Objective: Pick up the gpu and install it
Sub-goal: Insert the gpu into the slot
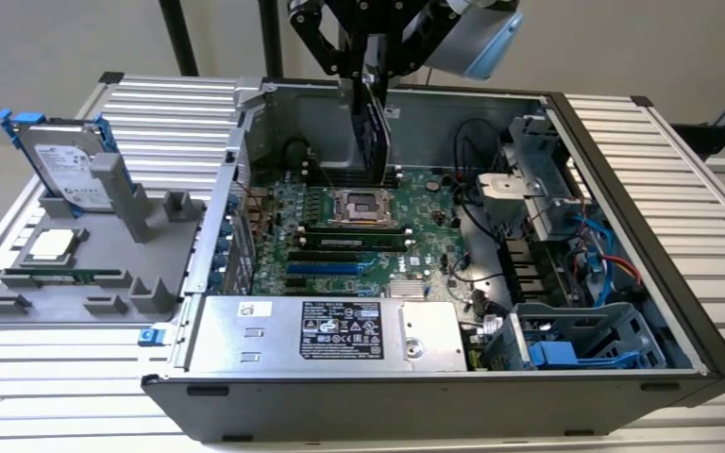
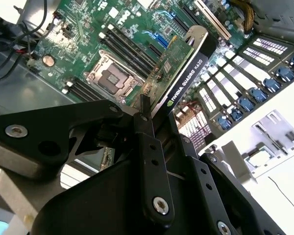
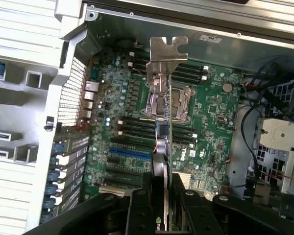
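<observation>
My gripper is shut on the gpu, which hangs edge-down over the back of the open computer case, above the green motherboard. In both wrist views the black fingers clamp the card from both sides. The second wrist view shows the gpu's black cooler face beside its green board. The first wrist view shows the gpu's silver end bracket at the far end, over the processor socket. The card touches nothing below it. A blue expansion slot lies on the board beside the card.
A grey holder on the exterior view's left carries a silver hard drive with a blue frame, a processor chip and a thin memory stick. The power supply, drive cage and cables crowd the case's front and right.
</observation>
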### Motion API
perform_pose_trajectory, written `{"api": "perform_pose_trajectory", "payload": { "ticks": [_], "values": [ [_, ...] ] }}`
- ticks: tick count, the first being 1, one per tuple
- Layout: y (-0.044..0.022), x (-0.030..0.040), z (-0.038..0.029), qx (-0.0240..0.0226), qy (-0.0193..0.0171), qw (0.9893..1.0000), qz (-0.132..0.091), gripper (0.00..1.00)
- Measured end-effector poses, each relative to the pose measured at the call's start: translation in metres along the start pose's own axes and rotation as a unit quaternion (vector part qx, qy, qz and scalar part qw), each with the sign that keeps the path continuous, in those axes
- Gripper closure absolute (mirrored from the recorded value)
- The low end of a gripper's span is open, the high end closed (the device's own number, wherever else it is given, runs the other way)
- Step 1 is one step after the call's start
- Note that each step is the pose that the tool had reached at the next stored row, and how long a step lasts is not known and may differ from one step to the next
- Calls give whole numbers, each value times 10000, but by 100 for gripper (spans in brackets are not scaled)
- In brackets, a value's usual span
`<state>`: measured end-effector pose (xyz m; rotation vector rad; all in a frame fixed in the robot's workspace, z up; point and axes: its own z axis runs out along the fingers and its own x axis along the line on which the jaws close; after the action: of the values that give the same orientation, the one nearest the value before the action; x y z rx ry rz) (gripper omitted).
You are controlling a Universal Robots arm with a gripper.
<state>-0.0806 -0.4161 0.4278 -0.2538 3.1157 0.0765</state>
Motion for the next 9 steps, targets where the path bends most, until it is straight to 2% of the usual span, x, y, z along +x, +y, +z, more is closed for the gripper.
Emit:
{"api": "perform_pose_trajectory", "payload": {
  "ticks": [9],
  "values": [
    [0,0,-2,-3,9,9998,-182,100]
  ]
}}
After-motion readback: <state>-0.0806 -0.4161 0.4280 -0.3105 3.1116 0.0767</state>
